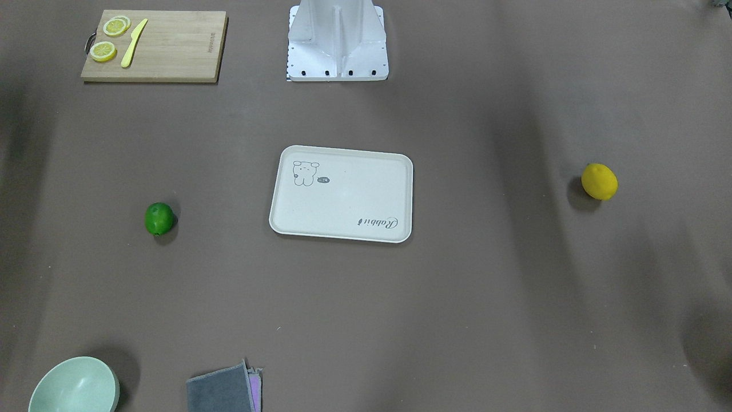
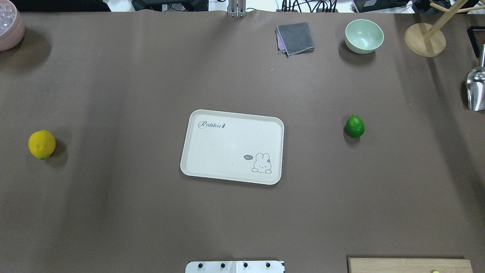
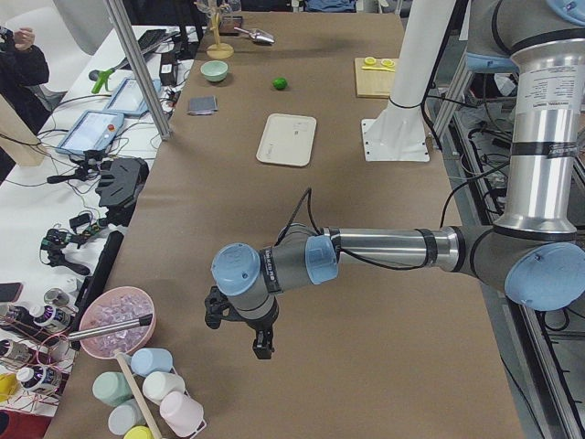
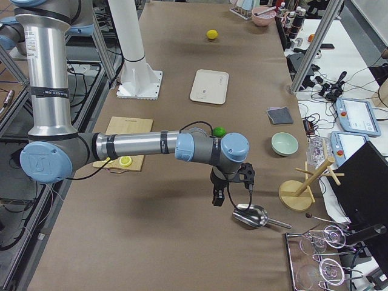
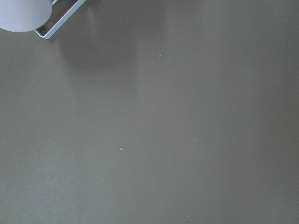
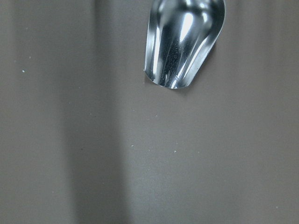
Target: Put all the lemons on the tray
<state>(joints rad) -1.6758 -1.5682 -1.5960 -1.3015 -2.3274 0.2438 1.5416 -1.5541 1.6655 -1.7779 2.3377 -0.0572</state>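
Observation:
The cream-white tray (image 1: 343, 200) with the "Rabbit" print lies empty at the table's middle (image 2: 227, 148). The bright yellow lemon (image 2: 42, 144) lies on the table far to the robot's left (image 1: 599, 181). The glossy green lemon (image 2: 355, 126) (image 1: 159, 218) lies to the robot's right of the tray. My left gripper (image 3: 236, 334) hangs over bare table near the left end, far from the tray. My right gripper (image 4: 230, 191) hangs near the right end, beside a metal scoop (image 6: 184, 39). Both show only in side views, so I cannot tell whether they are open or shut.
A wooden cutting board (image 1: 171, 51) with lemon slices and a yellow knife sits near the robot's right. A mint bowl (image 2: 364, 36), grey cloth (image 2: 295, 38), wooden stand (image 2: 424, 40) and pink bowl (image 2: 9, 26) line the far edge. The robot base (image 1: 337, 43) stands behind the tray.

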